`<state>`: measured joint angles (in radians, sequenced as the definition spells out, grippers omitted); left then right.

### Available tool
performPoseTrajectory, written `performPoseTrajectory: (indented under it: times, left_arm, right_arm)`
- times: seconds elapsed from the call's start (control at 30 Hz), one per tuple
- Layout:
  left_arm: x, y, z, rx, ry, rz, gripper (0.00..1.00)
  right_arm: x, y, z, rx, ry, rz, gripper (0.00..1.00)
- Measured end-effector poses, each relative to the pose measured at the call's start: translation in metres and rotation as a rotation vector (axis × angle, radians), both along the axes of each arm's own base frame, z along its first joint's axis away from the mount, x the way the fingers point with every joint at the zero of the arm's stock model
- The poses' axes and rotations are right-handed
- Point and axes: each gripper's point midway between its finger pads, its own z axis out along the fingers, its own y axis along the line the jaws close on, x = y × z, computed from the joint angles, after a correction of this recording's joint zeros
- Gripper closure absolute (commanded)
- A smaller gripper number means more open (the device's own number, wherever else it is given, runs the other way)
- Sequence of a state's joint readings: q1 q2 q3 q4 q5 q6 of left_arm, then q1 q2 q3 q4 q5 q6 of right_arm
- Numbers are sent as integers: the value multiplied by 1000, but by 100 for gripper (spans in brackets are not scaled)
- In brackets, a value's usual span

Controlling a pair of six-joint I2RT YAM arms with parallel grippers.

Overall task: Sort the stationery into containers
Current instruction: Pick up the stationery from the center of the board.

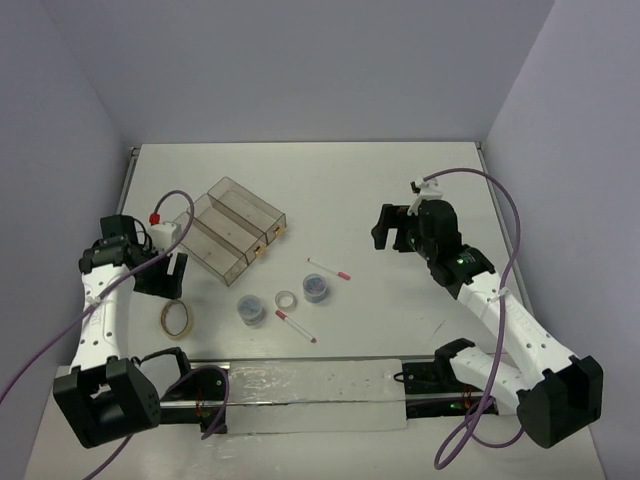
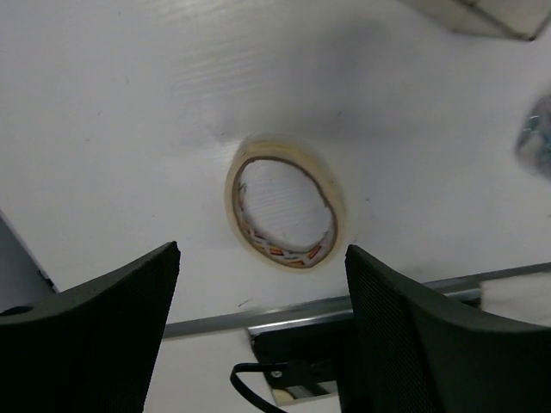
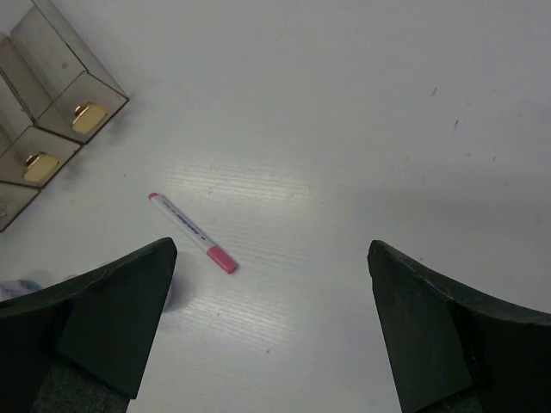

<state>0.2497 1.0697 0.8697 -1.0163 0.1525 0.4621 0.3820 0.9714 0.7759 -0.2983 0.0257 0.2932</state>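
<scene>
The tan tape ring (image 1: 176, 318) is seen flat on the white counter (image 1: 400, 180), at roughly 8 o'clock from counter centre, near the metal rail (image 2: 362, 305) at the near edge. The left jaws are held over it, spread wide, nothing pinched. In the left wrist view the ring is framed between the two dark fingers (image 2: 95, 335) and is clear of both.

The whitish tape ring (image 1: 286, 299) is laid flat near counter centre. Two small round clear plastic tubs with bluish contents are set either side of it: the nearer clear tub (image 1: 251, 308) at its 8 o'clock, the farther clear tub (image 1: 316, 288) at its 2 o'clock. Neither is touched by it.

The far thin white pen with red cap (image 1: 329, 268) is laid at 1 o'clock of the farther clear tub. The near thin white pen with red cap (image 1: 296, 326) is at 5 o'clock of the whitish tape ring.

The three long narrow clear brownish plastic bins (image 1: 232, 226), joined side by side, are placed at 10 o'clock from centre, with small tan tabs (image 3: 89, 118) at the end turned toward 4 o'clock.

The right jaws are held above the counter at 2 o'clock of the far thin white pen with red cap, spread wide, nothing pinched.
</scene>
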Motion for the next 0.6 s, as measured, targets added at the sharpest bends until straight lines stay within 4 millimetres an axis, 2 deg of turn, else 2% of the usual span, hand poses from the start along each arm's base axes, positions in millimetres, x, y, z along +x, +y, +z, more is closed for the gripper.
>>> performPoseTrajectory:
  times: [0.17, 0.23, 0.4, 0.6]
  left_arm:
    - [-19, 16, -40, 84, 130, 9, 18]
    - [-18, 25, -50, 127, 146, 26, 20]
    - [3, 37, -63, 163, 129, 73, 21]
    - [21, 36, -73, 166, 100, 63, 23]
  right_arm:
    - [0, 0, -5, -7, 9, 6, 0]
    - [0, 2, -6, -7, 11, 12, 0]
    - [1, 4, -12, -9, 31, 27, 0]
    - [0, 5, -12, -10, 34, 29, 0]
